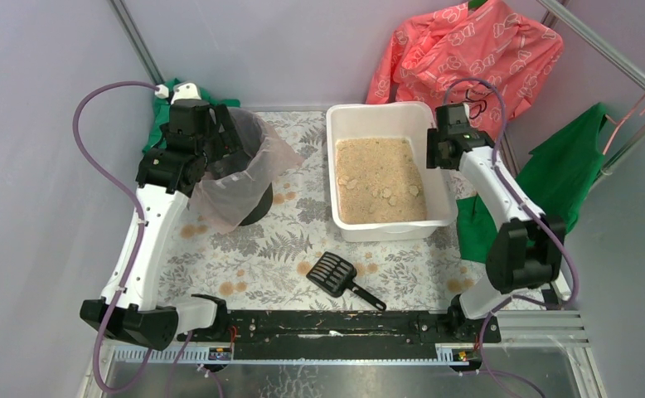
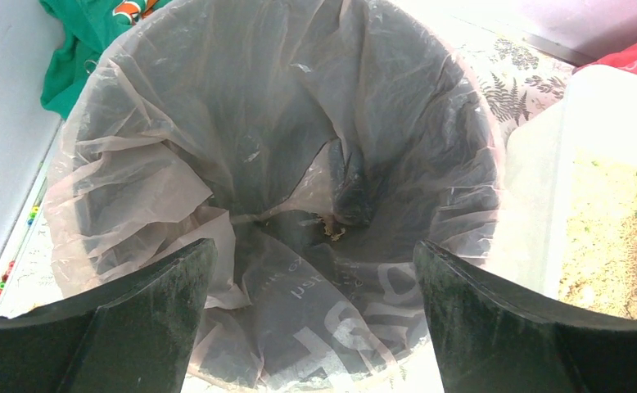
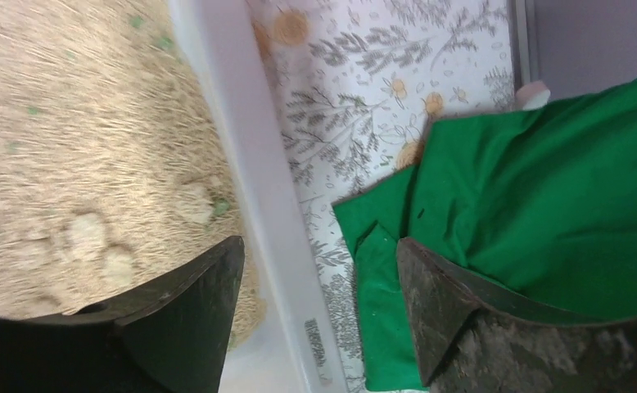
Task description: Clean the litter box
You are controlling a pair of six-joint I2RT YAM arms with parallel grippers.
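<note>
- Litter box [image 1: 394, 232] sat right of the bin [image 1: 257, 206], with clumps showing in its sand.
- I had the right gripper [image 3: 319, 246] part open and empty, one jaw each side of the box's right rim, probably to steady it.
- Left gripper [image 2: 315, 254] hung wide open and empty over the bin, likely awaiting waste.
- Scoop [image 1: 336, 275] lay apart, unheld.

Litter box [image 1: 392, 230]: large white rectangular plastic tub with rounded corners and a thick rim. It stands upright and level on the right part of the leaf-patterned surface [image 1: 261, 249], its long sides running front to back. Tan sandy granules [image 1: 369, 170] cover its floor. Several pale clumps [image 1: 383, 192] lie on the granules, across the front half. Small green specks are scattered in the fill.
</note>
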